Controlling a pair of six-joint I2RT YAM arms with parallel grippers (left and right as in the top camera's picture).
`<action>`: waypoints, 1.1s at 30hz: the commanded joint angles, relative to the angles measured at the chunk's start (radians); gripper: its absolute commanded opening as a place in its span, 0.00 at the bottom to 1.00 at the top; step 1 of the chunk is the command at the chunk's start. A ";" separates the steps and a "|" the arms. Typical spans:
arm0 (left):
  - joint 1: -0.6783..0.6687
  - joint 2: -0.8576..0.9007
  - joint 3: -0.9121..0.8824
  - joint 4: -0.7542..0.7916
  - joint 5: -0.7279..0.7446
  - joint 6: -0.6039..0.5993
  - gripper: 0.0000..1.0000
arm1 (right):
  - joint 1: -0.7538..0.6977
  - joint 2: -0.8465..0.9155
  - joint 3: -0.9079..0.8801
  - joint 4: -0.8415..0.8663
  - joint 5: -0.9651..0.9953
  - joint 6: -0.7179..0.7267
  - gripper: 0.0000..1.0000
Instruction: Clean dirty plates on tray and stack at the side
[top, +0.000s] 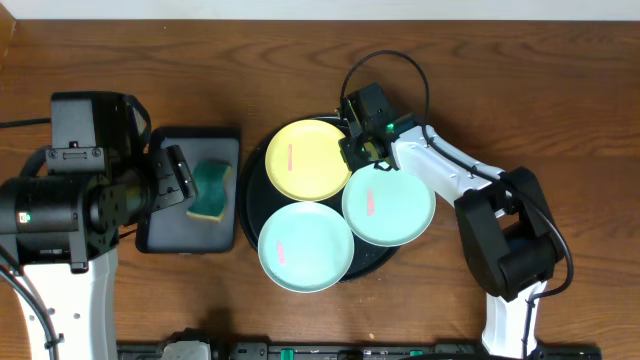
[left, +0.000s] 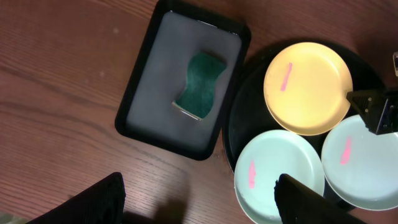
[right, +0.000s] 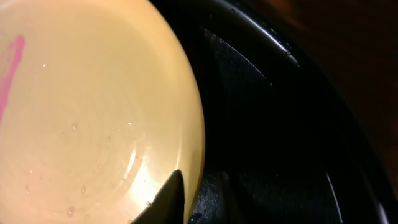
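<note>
The large round black tray (top: 251, 195) holds three plates. The pale yellow plate (top: 308, 158) lies at the back with a pink smear. Two mint plates, one in front (top: 305, 245) and one on the right (top: 388, 205), each carry a reddish smear. My right gripper (top: 358, 140) is at the yellow plate's right rim; in the right wrist view its fingers (right: 199, 193) are slightly open around that rim (right: 81, 112), one finger on the plate's inside. My left gripper (left: 199, 208) is open and empty, high above the table left of the tray (left: 245, 106).
A smaller rectangular black tray (top: 160, 225) with a grey inside stands left of the round tray and holds a green sponge (top: 210, 190). Bare wooden table lies in front of and behind both trays. The right mint plate overhangs the round tray's rim.
</note>
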 joint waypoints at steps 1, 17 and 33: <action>-0.002 0.008 -0.005 -0.003 -0.013 0.008 0.78 | -0.003 -0.005 -0.002 0.000 0.008 -0.003 0.19; -0.002 0.008 -0.005 -0.017 -0.013 0.008 0.77 | 0.000 0.018 -0.002 0.008 0.008 0.042 0.07; -0.002 0.054 -0.005 -0.021 -0.030 0.008 0.72 | 0.000 0.020 -0.002 0.013 0.008 0.042 0.01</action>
